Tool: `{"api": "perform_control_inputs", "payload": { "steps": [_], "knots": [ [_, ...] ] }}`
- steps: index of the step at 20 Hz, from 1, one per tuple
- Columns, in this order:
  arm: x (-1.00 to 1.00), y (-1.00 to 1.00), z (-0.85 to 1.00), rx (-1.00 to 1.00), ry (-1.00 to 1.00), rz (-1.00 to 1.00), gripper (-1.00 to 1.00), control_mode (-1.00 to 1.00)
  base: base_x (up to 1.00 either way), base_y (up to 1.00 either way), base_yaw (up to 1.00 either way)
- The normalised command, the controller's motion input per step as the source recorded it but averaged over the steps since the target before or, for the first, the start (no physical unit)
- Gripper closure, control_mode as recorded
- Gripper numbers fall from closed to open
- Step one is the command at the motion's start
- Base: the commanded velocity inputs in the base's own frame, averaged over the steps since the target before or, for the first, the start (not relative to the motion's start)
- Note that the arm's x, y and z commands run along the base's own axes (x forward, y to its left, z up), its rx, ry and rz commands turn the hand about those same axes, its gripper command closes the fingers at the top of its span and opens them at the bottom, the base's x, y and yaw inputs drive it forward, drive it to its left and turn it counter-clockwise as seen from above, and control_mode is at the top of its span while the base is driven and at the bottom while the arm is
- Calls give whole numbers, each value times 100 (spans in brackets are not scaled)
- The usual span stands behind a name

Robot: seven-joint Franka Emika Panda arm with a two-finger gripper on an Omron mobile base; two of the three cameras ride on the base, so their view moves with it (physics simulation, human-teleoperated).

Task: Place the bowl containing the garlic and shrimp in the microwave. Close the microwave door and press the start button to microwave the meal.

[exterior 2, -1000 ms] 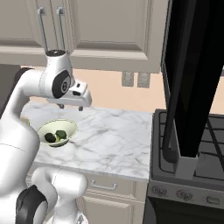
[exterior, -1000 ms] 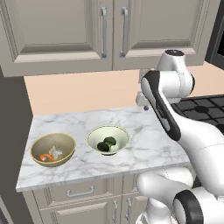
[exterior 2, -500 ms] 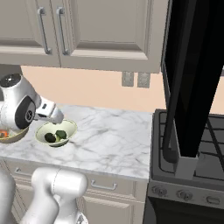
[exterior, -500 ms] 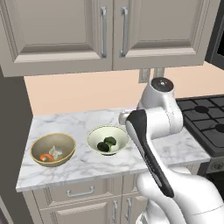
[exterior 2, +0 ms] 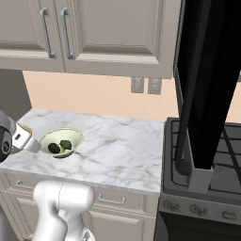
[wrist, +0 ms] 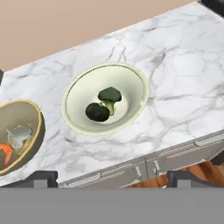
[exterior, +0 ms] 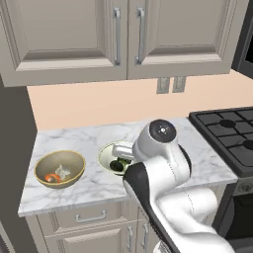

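My arm (exterior: 163, 163) covers right half of cream bowl (exterior: 109, 154) in left base view. Hand view: tan bowl (wrist: 26, 127) cut by left edge, shrimp (wrist: 5, 154) partly cropped, garlic (wrist: 17, 133) whole. My fingertips (wrist: 39, 178) barely clear grey band; jaw gap unreadable. Right base view: tan bowl (exterior 2: 24, 130) hidden behind my wrist, only rim sliver peeking. Door (exterior 2: 207, 80) cut at top edge.

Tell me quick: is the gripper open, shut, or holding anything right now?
Gripper: open and empty, its two finger tips set wide apart above the counter, holding nothing; the tan bowl sits off to one side, untouched.
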Motion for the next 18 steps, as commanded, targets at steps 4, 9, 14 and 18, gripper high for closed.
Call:
{"api": "perform_control_inputs", "payload": {
  "steps": [4,9,14,18],
  "knots": [
    [-1,84,0,9,2,-12,-100,-100,0,0,0],
    [19,75,0,6,10,-2,-100,-100,0,0,0],
    [62,40,0,13,12,0,-100,-100,0,0,0],
    [58,17,-2,13,13,0,-100,-100,0,0,0]
  ]
}}
